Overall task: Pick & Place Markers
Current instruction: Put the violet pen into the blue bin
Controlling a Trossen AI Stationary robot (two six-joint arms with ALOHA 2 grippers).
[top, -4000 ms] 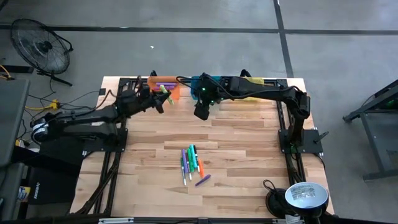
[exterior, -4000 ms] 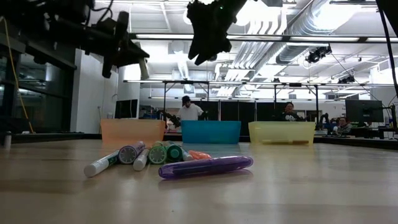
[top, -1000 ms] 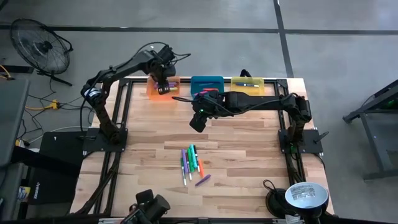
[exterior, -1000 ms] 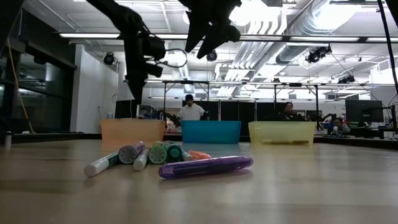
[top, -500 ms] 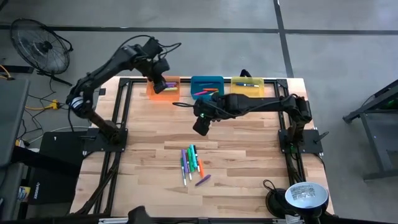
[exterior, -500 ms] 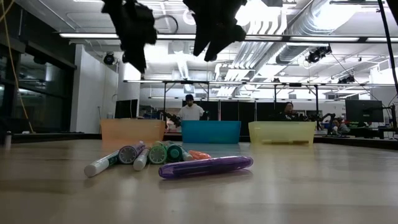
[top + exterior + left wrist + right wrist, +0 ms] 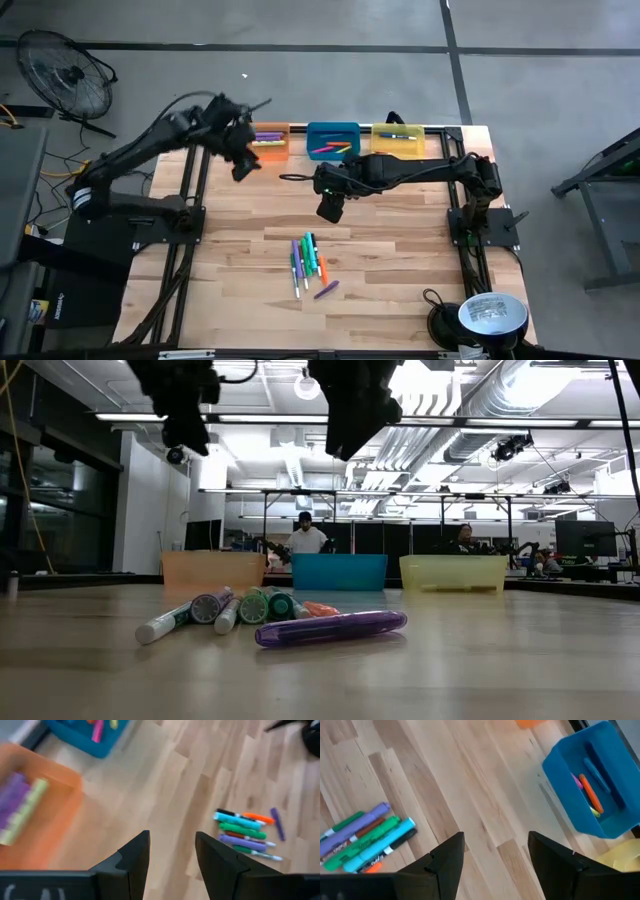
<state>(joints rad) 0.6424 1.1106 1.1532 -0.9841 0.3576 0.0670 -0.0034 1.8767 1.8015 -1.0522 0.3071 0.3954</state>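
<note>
Seven or so markers (image 7: 310,265) lie bunched at 6 o'clock on the surface | right gripper (image 7: 331,211) hovers nearest, jaws open, empty | left gripper (image 7: 242,168) at 10 o'clock, jaws open, empty | descend on one outer marker, jaws straddling it crosswise.

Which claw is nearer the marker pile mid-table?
Right. The right claw hangs open just beyond the marker pile, toward the bins; the left claw is open farther off, beside the orange bin.
</note>
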